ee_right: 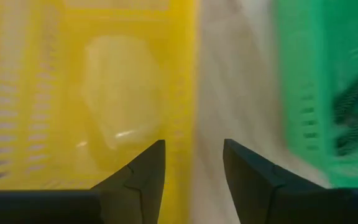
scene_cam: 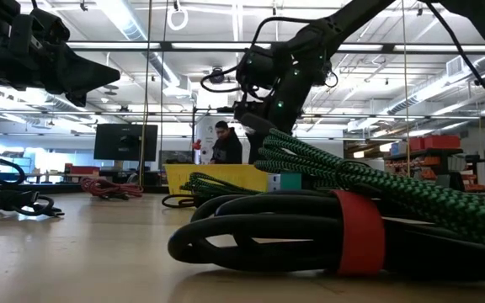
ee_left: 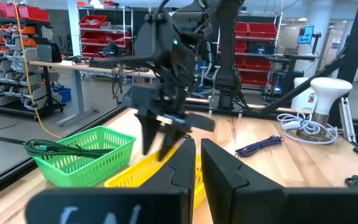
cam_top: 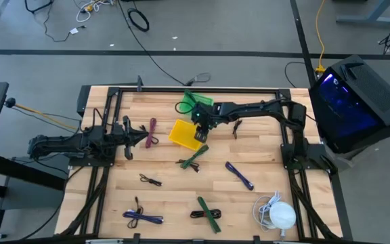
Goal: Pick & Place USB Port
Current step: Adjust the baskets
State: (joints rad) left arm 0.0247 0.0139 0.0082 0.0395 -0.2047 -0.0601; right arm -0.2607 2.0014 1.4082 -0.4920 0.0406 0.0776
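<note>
My right gripper (cam_top: 200, 135) hangs open over the right rim of the yellow basket (cam_top: 181, 132), fingers pointing down and holding nothing. In the right wrist view the open gripper (ee_right: 193, 144) looks down on the yellow basket (ee_right: 73, 93), the green basket (ee_right: 309, 81) and the strip of table between them. The green basket (cam_top: 196, 103) holds a green braided cable (ee_left: 55, 148). My left gripper (cam_top: 143, 137) waits shut near the table's left side, beside a maroon cable (cam_top: 153, 132).
Bundled cables lie spread on the wooden table: a green one (cam_top: 193, 160), a blue one (cam_top: 239, 175), a small black one (cam_top: 149, 179), a blue one (cam_top: 142, 217), a green-and-black pair (cam_top: 207, 213). A white lamp with its cord (cam_top: 276, 213) sits at the near right corner.
</note>
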